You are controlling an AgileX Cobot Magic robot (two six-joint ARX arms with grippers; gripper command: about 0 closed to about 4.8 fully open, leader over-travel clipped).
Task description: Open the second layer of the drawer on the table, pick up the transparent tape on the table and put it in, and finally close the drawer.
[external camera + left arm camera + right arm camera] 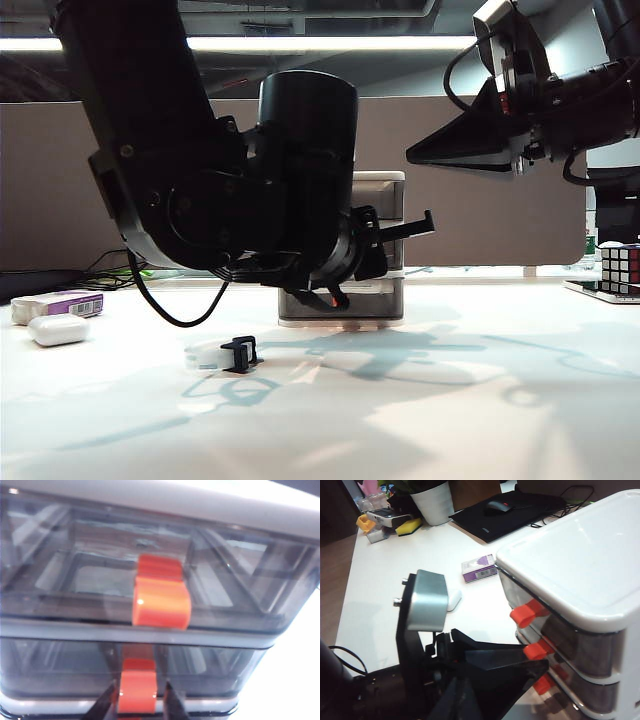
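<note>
**Task status: step one, not yet complete.**

1. The drawer (580,555) stands at the far centre of the worktop (450,400). All three layers sit flush in the frame, so the second layer (60,665) is not yet open.
2. The left claw (139,706) is at the front of the second layer. Its fingers (106,707) stand on either side of that layer's red handle (137,690), just beside it. The close-up is blurred, but the fingers only flank the handle and do not clamp it yet.
3. The tape (225,354) lies on the worktop, near and to the left of the drawer, untouched.
4. The right claw (425,153) hangs high on the right, well apart from the drawer and the tape. It carries nothing. Its fingers are together.

**Remaining:** pull the second layer out, pick up the tape, place it inside, and push the layer shut.
</note>
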